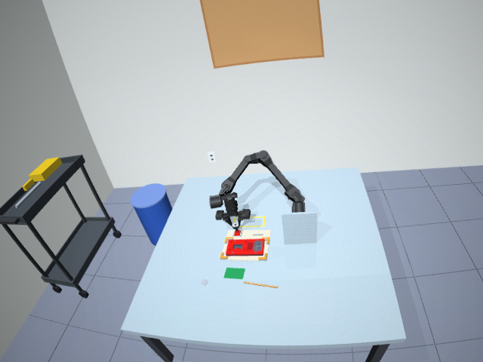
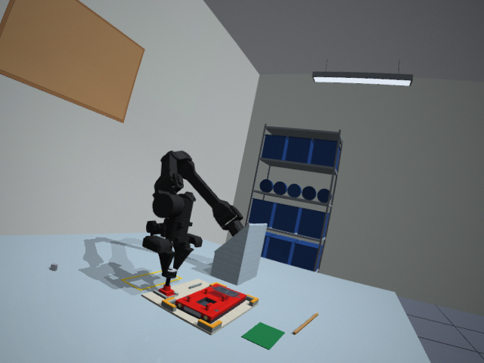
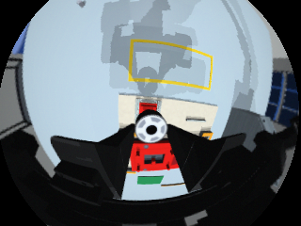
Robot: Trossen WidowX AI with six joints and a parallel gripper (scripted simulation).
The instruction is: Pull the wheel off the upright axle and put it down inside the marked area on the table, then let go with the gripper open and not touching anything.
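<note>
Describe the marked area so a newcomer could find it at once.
Start at the red tray on its cream board mid-table. Just behind the board, towards the arm's base, lies the marked area. It alone is a bare yellow outline, unlike the solid green square in front.

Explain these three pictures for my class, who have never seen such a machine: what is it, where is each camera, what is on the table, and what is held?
The black jointed machine is a robot arm bolted to a pale blue table. One picture looks down from high above, one from the side, and the round one from a camera on the arm's wrist. Its claw is shut on a small white wheel, raised above a red stand. On the table lie a red fixture on a board, a yellow-outlined rectangle, a green square, a wooden stick and a grey block.
</note>
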